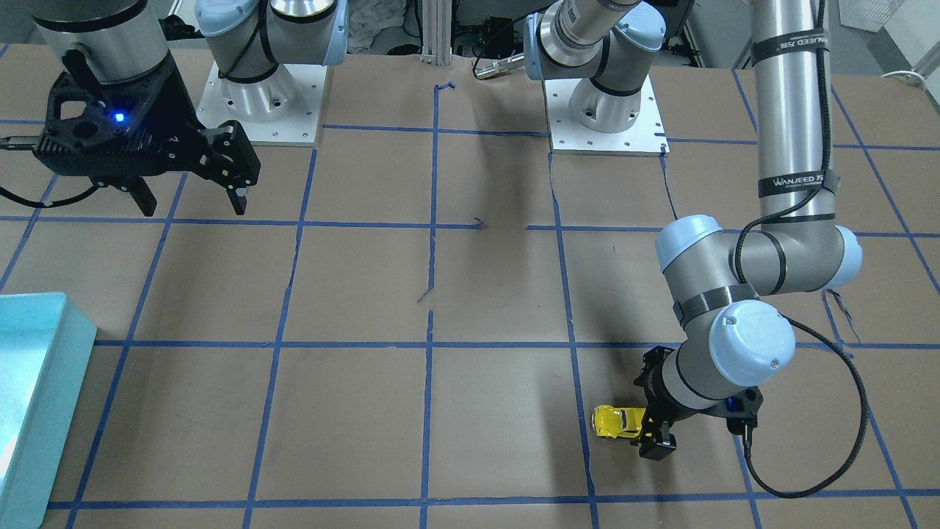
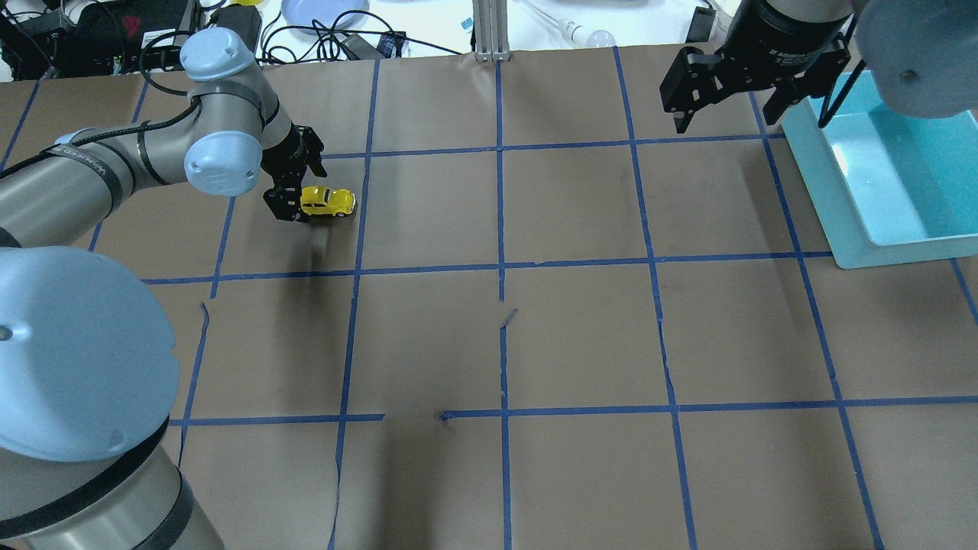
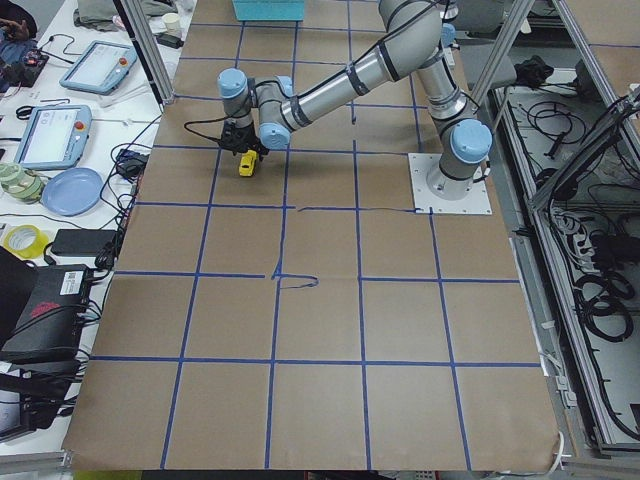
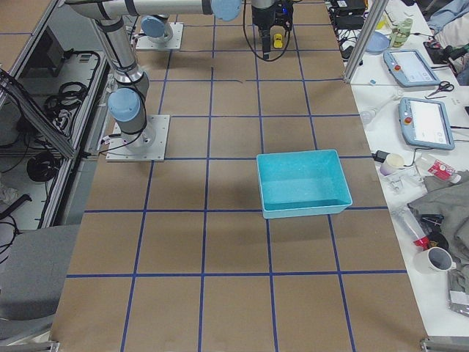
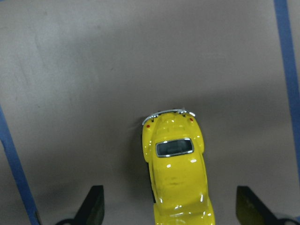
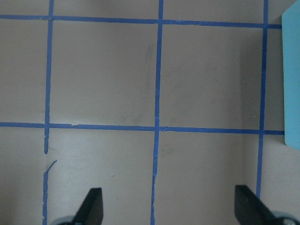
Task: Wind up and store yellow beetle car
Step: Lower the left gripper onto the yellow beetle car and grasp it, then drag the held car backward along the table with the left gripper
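The yellow beetle car [image 2: 328, 201] stands on its wheels on the brown table [image 2: 581, 336], in the far left part, inside one taped square. Its long axis runs left to right across the table. The end with the silvery bumper and small dark window points right, toward the middle.

Your left gripper [image 2: 293, 182] is right at the car's left end. Its fingers are spread wide and grip nothing. In the left wrist view the car runs lengthwise up the picture between the two fingertips, close to centred and tilted only a little. The jaws therefore flank its sides, not its ends. I cannot tell whether the tips are down at body height or hang just above it.

That alignment is what the coming move turns on. If you close here, the fingers should meet across the car's narrow width, and any winding drag would then follow its length.

Your right gripper [image 2: 724, 118] hovers well away at the far right, open and empty. It is just beside the teal bin [image 2: 821, 198], where I take it the car will be stored. The left arm is clearly the nearer one.
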